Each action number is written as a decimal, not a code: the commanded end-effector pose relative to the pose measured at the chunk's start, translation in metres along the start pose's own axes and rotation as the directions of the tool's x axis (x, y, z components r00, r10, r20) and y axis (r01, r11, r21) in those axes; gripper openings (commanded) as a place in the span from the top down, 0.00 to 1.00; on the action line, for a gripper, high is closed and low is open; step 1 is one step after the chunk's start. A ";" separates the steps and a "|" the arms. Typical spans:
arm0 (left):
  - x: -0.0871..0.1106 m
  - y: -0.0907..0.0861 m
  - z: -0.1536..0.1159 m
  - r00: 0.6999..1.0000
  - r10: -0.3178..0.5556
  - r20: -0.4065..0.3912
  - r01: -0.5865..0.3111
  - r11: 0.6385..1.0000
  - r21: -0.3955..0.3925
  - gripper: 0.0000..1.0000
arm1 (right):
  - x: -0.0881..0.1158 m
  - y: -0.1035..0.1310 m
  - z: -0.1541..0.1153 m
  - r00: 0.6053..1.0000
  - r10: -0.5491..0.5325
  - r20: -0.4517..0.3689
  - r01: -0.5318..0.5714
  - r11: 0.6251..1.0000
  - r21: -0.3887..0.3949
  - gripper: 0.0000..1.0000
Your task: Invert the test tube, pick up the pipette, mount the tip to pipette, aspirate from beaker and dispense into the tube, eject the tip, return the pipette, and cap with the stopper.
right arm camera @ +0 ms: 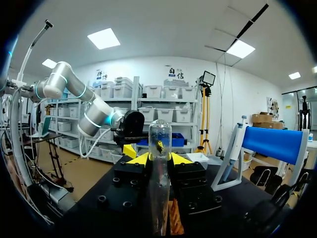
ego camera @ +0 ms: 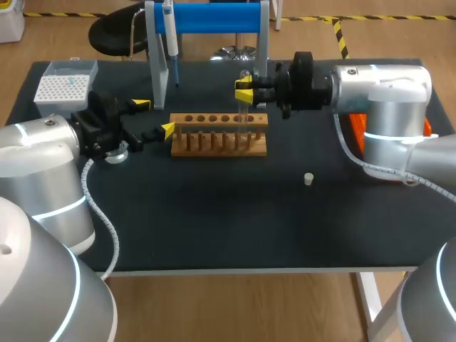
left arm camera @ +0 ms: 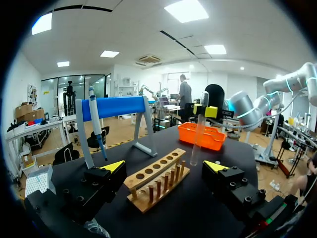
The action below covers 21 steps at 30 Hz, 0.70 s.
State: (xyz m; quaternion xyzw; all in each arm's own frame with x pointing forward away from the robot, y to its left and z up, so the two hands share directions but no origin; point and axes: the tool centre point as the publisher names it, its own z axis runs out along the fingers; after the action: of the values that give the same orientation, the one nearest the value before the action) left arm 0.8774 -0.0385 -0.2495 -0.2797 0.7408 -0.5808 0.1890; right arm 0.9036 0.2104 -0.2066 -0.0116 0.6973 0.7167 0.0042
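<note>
My right gripper [ego camera: 244,89] is shut on a clear test tube [ego camera: 246,110], held upright over the right end of the wooden rack [ego camera: 219,135]. In the right wrist view the tube [right arm camera: 159,148] stands between the yellow fingertips [right arm camera: 138,158] with its rounded end up. My left gripper [ego camera: 153,117] is open just left of the rack, holding nothing. Its view shows the rack [left arm camera: 156,178] ahead of it and the tube [left arm camera: 198,139] beyond. The pipette [ego camera: 169,35] hangs on the blue stand [ego camera: 214,18]. A small stopper [ego camera: 308,179] lies on the mat.
A white tip box [ego camera: 65,85] sits at the back left corner. An orange tray [ego camera: 354,132] lies behind my right arm. A clear glass thing [ego camera: 117,153] stands under my left wrist.
</note>
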 end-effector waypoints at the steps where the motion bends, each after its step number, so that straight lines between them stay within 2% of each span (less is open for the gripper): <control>1: 0.001 0.000 0.001 1.000 0.001 0.003 -0.001 1.000 -0.001 0.00 | 0.001 0.001 -0.001 1.000 -0.001 0.002 0.001 1.000 0.001 1.00; 4: 0.001 0.000 0.001 1.000 0.001 0.003 -0.001 1.000 -0.001 0.00 | 0.001 0.001 -0.001 1.000 -0.001 0.002 0.001 1.000 0.001 1.00; 7: 0.001 0.000 0.001 1.000 0.001 0.003 -0.001 1.000 -0.001 0.00 | -0.003 0.000 -0.002 0.986 0.159 0.043 -0.159 0.987 0.007 1.00; 9: 0.001 0.000 0.001 1.000 0.001 0.003 -0.001 1.000 -0.001 0.00 | -0.008 0.002 -0.002 0.945 0.319 0.078 -0.320 0.947 0.007 1.00; 10: 0.001 0.000 0.001 1.000 0.001 0.003 -0.001 1.000 -0.001 0.00 | -0.009 0.002 -0.003 0.928 0.363 0.085 -0.365 0.931 0.010 1.00; 11: 0.001 0.000 0.001 1.000 0.001 0.003 -0.001 1.000 -0.001 0.00 | -0.012 0.003 -0.003 0.894 0.436 0.100 -0.438 0.899 0.005 1.00; 12: 0.001 0.000 0.001 1.000 0.001 0.003 -0.001 1.000 -0.001 0.00 | -0.017 0.004 -0.004 0.843 0.525 0.114 -0.530 0.848 0.008 1.00; 13: 0.001 0.000 0.001 1.000 0.001 0.003 -0.001 1.000 -0.001 0.00 | -0.018 0.004 -0.004 0.813 0.569 0.121 -0.574 0.818 0.010 1.00; 14: 0.001 0.000 0.001 1.000 0.001 0.003 -0.001 1.000 -0.001 0.00 | -0.021 0.005 -0.005 0.760 0.638 0.125 -0.644 0.765 0.004 1.00; 15: 0.001 0.000 0.001 1.000 0.001 0.003 -0.001 1.000 -0.001 0.00 | -0.024 0.005 -0.006 0.684 0.717 0.134 -0.724 0.690 0.005 1.00; 16: 0.001 0.000 0.001 1.000 0.001 0.003 -0.001 1.000 -0.001 0.00 | -0.026 0.005 -0.006 0.632 0.763 0.134 -0.771 0.637 0.008 1.00; 21: 0.001 0.000 0.001 1.000 0.001 0.003 -0.001 1.000 -0.001 0.00 | -0.028 0.008 -0.007 0.368 0.923 0.110 -0.929 0.369 0.015 1.00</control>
State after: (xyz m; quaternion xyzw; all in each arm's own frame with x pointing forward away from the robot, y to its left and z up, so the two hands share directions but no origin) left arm 0.8774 -0.0385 -0.2495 -0.2797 0.7408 -0.5808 0.1890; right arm 0.9309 0.2037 -0.2024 0.1953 0.6840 0.6874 -0.1467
